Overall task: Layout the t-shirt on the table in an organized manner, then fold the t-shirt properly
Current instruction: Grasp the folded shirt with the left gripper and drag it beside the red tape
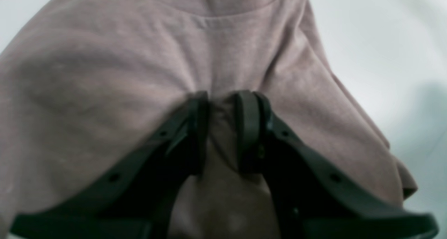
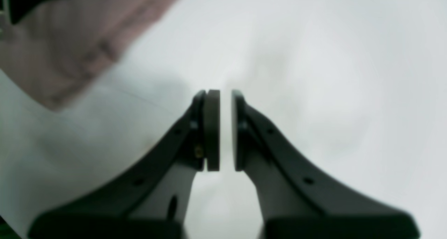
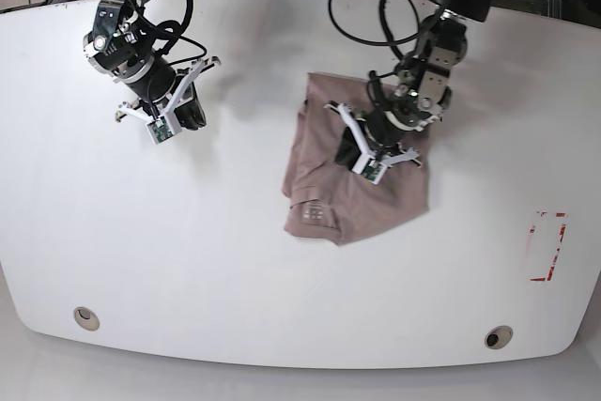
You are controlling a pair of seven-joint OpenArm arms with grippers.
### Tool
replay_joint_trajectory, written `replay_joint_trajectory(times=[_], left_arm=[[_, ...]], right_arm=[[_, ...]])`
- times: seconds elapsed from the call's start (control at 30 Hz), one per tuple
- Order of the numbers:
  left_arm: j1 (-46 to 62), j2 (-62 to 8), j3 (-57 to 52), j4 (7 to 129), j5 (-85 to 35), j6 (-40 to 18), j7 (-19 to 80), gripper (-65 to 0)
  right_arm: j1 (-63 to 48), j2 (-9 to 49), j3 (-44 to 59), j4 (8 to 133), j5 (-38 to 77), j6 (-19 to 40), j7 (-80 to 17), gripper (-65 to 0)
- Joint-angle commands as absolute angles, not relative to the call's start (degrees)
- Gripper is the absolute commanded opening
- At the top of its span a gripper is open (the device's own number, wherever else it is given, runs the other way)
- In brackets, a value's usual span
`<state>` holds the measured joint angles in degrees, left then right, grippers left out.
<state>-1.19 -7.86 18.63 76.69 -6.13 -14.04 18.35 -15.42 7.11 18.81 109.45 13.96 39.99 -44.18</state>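
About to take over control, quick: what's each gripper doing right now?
Left gripper: closed on a pinched fold of the t-shirt.
Right gripper: shut, holding nothing, above the table.

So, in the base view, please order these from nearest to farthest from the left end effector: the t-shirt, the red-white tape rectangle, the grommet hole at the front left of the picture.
1. t-shirt: directly under the left end effector, pinched by it.
2. red-white tape rectangle: toward the picture's right edge.
3. grommet hole: far front-left corner of the table.
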Motion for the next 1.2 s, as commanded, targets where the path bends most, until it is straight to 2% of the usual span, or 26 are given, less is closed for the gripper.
replay_joint_trajectory(times=[0.0,0.27,0.53,0.93,1.17], left_arm=[[0.57,-12.53,15.08,77.93,-5.49,-15.69,23.96,-52.8],[2.51,-20.53,5.58,78.73,-6.29,-24.04,26.07,-52.8],[5.23,-26.07,-3.47,78.29,-6.11,-29.41,26.07,-52.8],[8.66,-31.87,-12.70,70.90,-6.29,-31.43,25.80,-52.8],[9.45,-35.12,-17.45,65.36,-6.20,-35.91,21.41,-52.8]], right_arm=[[-15.08,7.43,20.70,110.73,15.08,40.00,-42.95,-60.4],[-15.08,7.69,21.76,110.73,15.08,40.00,-42.95,-60.4],[-15.08,7.78,21.76,110.81,15.08,40.00,-42.95,-60.4],[-15.16,7.69,21.76,112.57,15.08,40.00,-43.03,-60.4],[-15.16,7.78,21.76,112.66,15.08,40.00,-43.03,-60.4]])
